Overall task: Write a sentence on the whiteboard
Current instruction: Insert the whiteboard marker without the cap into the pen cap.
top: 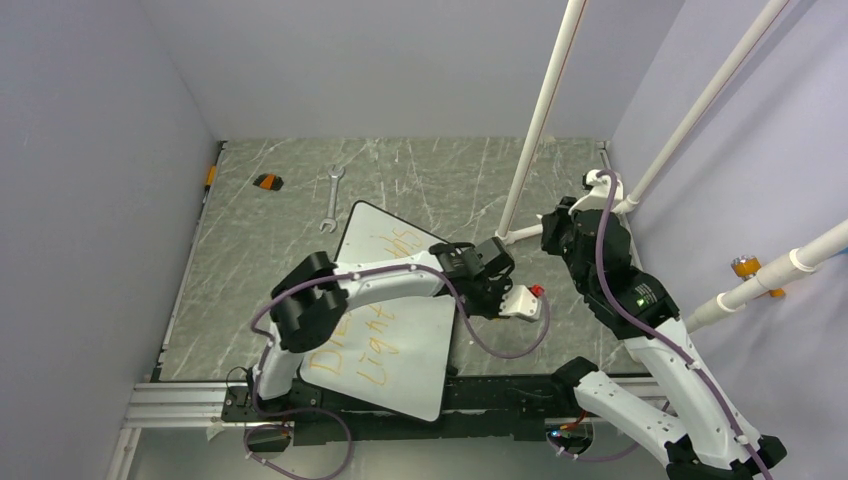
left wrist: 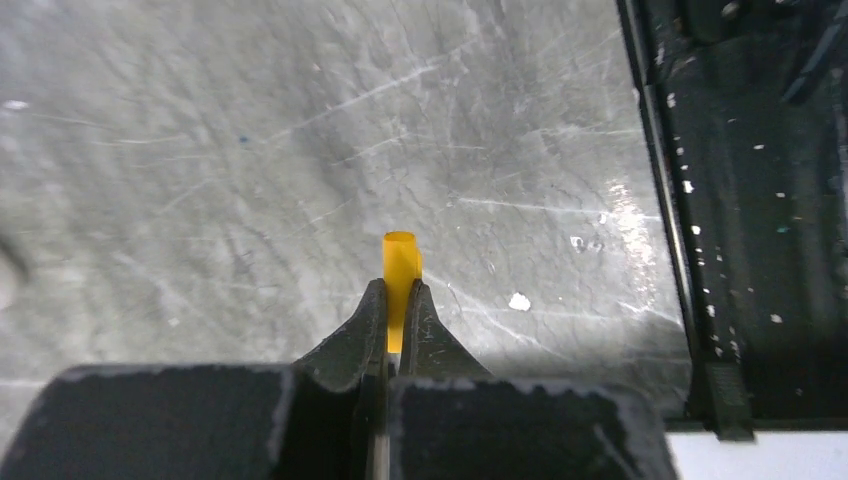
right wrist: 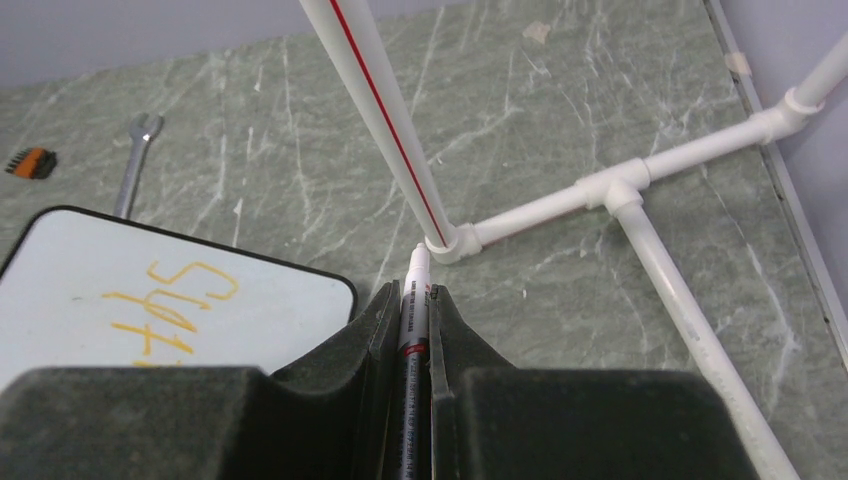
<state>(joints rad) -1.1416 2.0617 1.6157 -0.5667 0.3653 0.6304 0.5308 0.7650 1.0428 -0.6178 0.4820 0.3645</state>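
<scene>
The whiteboard (top: 425,352) is lying flat on the grey marbled table (top: 450,170), turned askew, with its near corner overlapping the black rail (top: 500,392) by the arm bases; the sentence (top: 368,345) is showing on it in thin orange-yellow handwriting, with "Light" readable in the top view, the line beside it partly hidden under the left arm, and a further word sitting near the whiteboard's far end; the left gripper (left wrist: 397,300) is hanging over bare table just off the whiteboard's right edge, its fingers clenched on a short yellow-orange cap (left wrist: 400,262); the right gripper (right wrist: 413,305) is hovering beyond the whiteboard's far right corner, its fingers grasping a marker (right wrist: 416,272) whose white end is pointing away from the whiteboard towards a joint of the white pipe frame (top: 545,110); a wrench (top: 331,197) is lying just beyond the whiteboard's far edge; a small orange and black object (top: 267,181) is resting farther left of the wrench.
</scene>
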